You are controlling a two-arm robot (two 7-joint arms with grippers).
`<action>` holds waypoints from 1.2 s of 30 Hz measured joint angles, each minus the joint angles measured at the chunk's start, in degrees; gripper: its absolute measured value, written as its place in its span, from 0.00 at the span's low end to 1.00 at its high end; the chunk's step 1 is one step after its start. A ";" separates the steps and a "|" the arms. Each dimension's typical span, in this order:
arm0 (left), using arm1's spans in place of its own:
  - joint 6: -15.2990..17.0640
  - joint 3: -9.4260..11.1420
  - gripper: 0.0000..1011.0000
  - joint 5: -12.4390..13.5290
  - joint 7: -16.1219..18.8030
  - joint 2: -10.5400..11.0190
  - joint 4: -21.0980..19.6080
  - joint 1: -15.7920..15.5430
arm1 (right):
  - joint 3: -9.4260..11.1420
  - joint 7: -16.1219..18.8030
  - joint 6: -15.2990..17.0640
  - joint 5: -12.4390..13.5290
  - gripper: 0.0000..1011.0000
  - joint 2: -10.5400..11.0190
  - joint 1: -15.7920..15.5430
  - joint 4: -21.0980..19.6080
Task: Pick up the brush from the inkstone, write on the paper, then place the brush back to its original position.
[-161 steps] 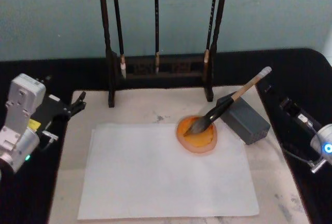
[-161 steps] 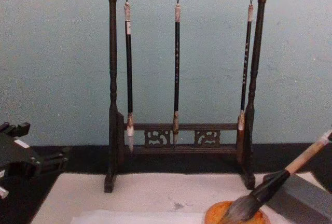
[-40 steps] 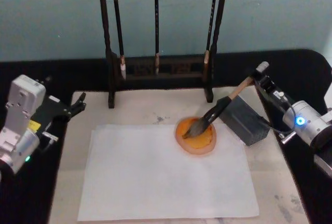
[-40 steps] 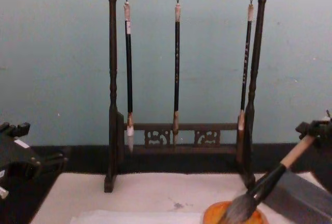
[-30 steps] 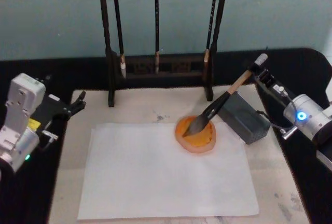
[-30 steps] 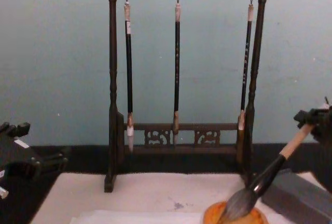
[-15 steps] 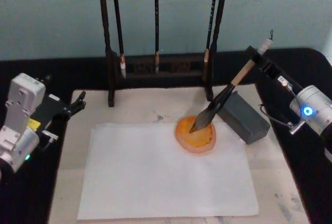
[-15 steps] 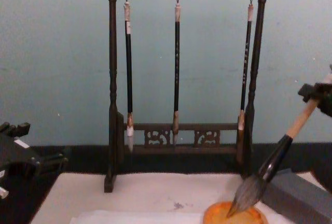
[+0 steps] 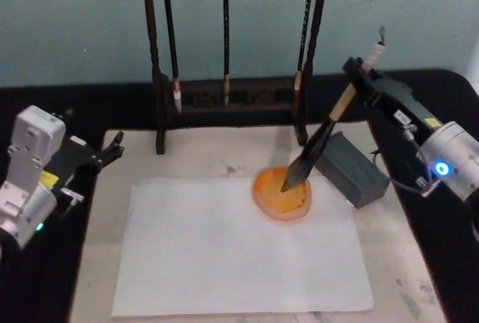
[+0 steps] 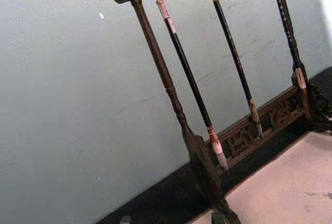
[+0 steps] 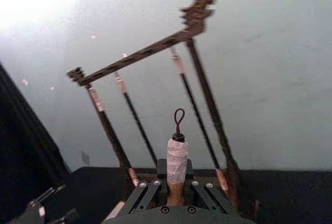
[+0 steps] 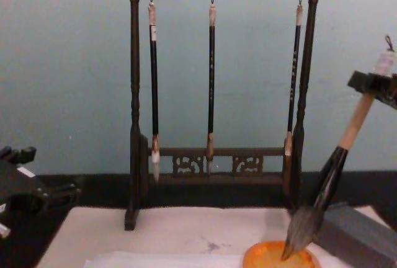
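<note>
Presently, by view, with positions given from the orange dish.

Head view:
- orange dish (image 9: 290, 207): on the cream mat (image 9: 198, 151), at the far right corner of the paper.
- paper (image 9: 224, 256): flat on the mat, spreading nearward and left of the dish.
- grey block (image 9: 355, 175): just right of the dish.
- rack (image 9: 228, 100): beyond the dish, with three thin brushes (image 9: 225, 31) hanging from it.
- right gripper (image 9: 361, 76): above the dish, beyond it and to its right, clamped on the tan handle just below the white top.
- brush (image 9: 323, 136): held steeply, slanting down and left, with the dark bristle tip over the dish. Whether the tip touches the dish cannot be told.
- left gripper (image 9: 114, 149): well left of the dish at the mat's edge, fingers apart, holding nothing.

Left wrist view:
- rack (image 10: 171, 86), tilted across the frame.
- thin brushes (image 10: 193, 81) hanging from the rack.
- a corner of the mat (image 10: 290, 185) at the rack's foot.

Right wrist view:
- brush (image 11: 177, 155): white top and black loop stand up between the closed jaws of the right gripper (image 11: 176, 185).
- rack (image 11: 155, 49): behind the brush.

Chest view:
- brush (image 12: 335, 169): nearly upright, leaning right, with its tuft point down at the middle of the dish (image 12: 263, 257).
- right gripper (image 12: 375, 85): high and right of the dish, gripping the handle.
- grey block (image 12: 363, 234): right of the dish.
- left gripper (image 12: 37, 188): far left of the dish, low.
</note>
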 joint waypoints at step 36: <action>0.00 0.00 1.00 0.00 0.00 0.00 0.00 0.00 | -9.35 8.60 -6.30 -25.36 0.15 -2.67 3.26 -5.70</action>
